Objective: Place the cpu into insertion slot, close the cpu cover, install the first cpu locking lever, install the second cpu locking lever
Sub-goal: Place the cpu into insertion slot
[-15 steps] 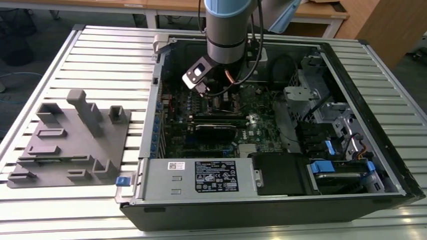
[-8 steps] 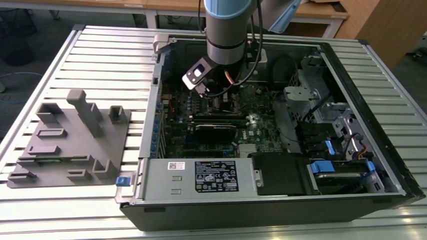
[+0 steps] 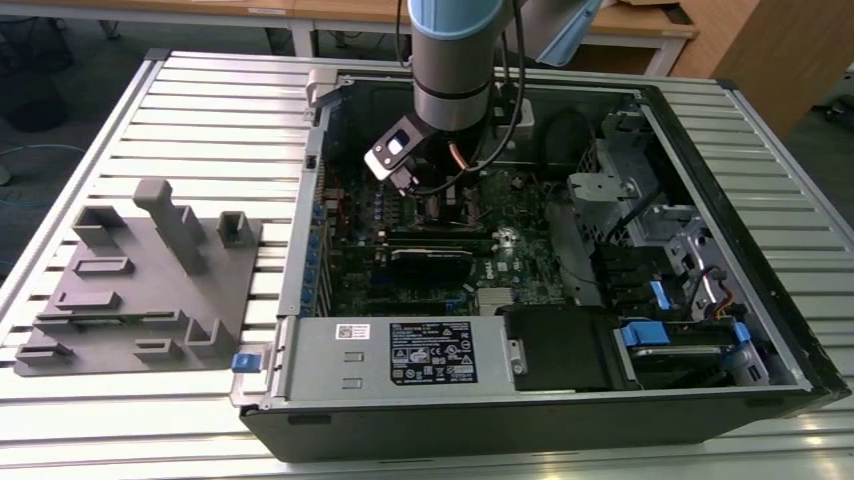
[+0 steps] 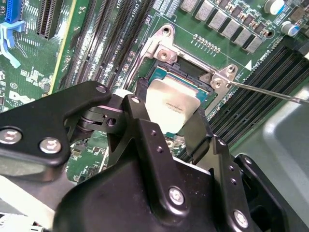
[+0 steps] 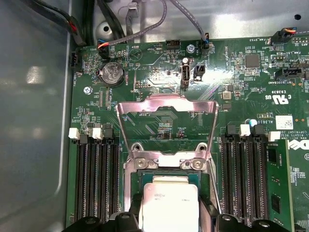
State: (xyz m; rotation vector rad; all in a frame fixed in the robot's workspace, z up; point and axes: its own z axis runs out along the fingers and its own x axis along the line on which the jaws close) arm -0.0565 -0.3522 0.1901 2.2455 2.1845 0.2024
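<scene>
The cpu (image 4: 171, 102), a small square chip with a silver-grey top, sits between the black fingers (image 4: 140, 113) of my gripper (image 4: 169, 115), which is shut on it. It hangs just over the insertion slot (image 4: 189, 73), whose dark socket and rim show past the chip's far edge. In the first wrist view the cpu (image 5: 170, 205) is partly over the insertion slot (image 5: 166, 172), and the cpu cover (image 5: 166, 104) stands swung up and open behind it. A thin locking lever (image 4: 270, 93) sticks out free beside the socket. In the exterior view my gripper (image 3: 427, 190) reaches down into the open computer case.
The green motherboard (image 3: 441, 255) lies inside the black case (image 3: 747, 250), with memory slots (image 5: 96, 179) on both sides of the socket. Cables (image 3: 501, 130) hang by the arm. A grey fixture tray (image 3: 134, 280) lies at the exterior view's left, a power supply (image 3: 400, 355) at the case's near side.
</scene>
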